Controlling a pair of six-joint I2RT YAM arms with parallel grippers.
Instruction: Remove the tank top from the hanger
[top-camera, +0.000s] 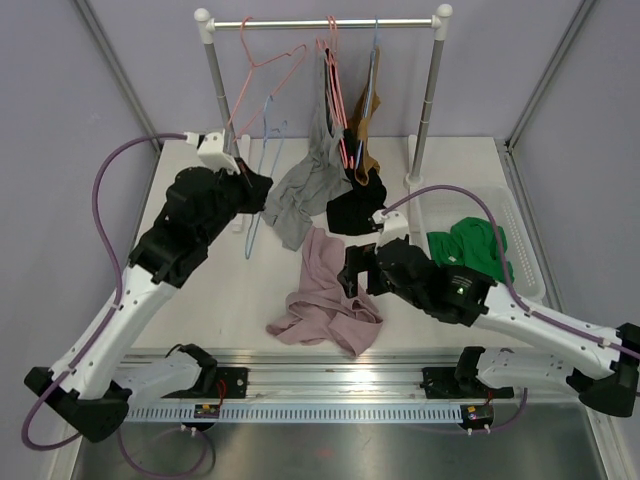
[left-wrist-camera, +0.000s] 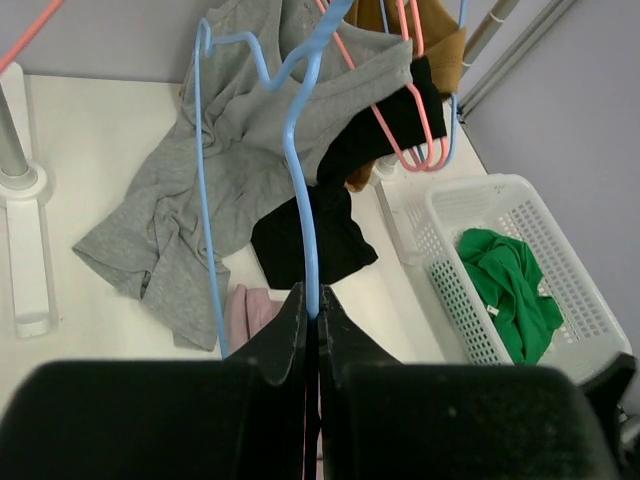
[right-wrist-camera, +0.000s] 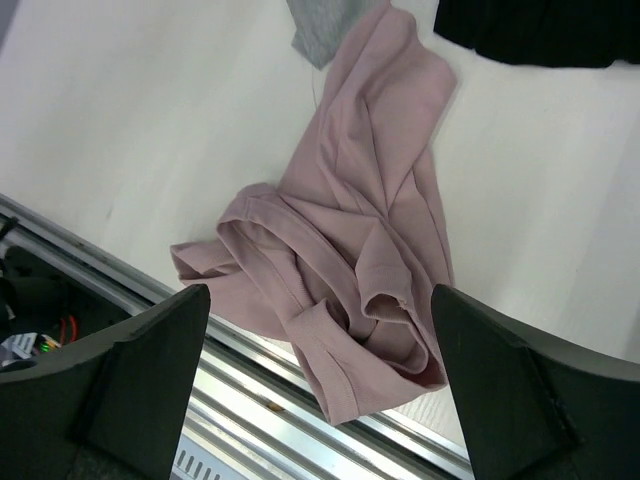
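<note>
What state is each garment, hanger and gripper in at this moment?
Blue hanger: bare, off the rack.
Left gripper: shut on the blue hanger.
Right gripper: open, above the mauve tank top.
Mauve tank top: crumpled on the table.
Grey top: hanging, hem on table.
Green garment: in the basket.

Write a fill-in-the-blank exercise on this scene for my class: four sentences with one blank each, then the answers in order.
1. The left tool is shut on a hanger whose colour is ____.
2. The green garment lies inside the white ____.
3. The pink garment lies crumpled on the ____.
4. Above that garment, the right tool has its jaws ____.

Missing words: blue; basket; table; open
</note>
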